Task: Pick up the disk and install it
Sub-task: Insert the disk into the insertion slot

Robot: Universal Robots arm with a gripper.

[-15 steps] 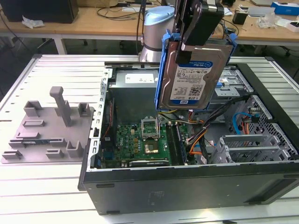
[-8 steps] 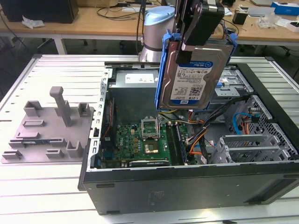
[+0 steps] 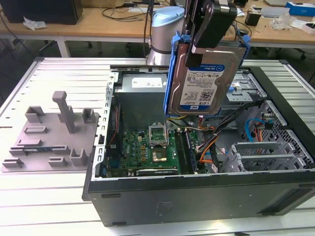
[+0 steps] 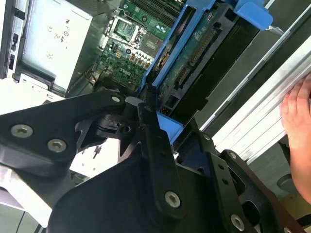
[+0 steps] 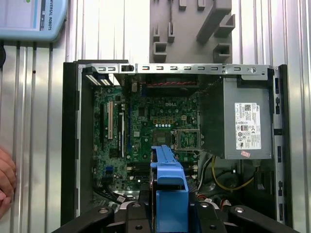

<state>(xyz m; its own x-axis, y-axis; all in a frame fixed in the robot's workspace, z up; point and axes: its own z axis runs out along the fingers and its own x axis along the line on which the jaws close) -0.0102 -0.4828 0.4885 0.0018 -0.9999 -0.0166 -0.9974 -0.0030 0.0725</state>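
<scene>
The black two-finger gripper (image 3: pixel 203 45) clamps the flat silver-grey disk (image 3: pixel 206 81) by its light-blue plastic bracket. The disk hangs upright above the open black computer case (image 3: pixel 197 196), toward the exterior view's right. Doing this well likely means a firm grip and squared edges, clear of the coloured cables (image 3: pixel 210 143).

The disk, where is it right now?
In the exterior view the disk hangs upright, gripped at its top edge by the gripper. It is right of centre, above the open computer case.
</scene>
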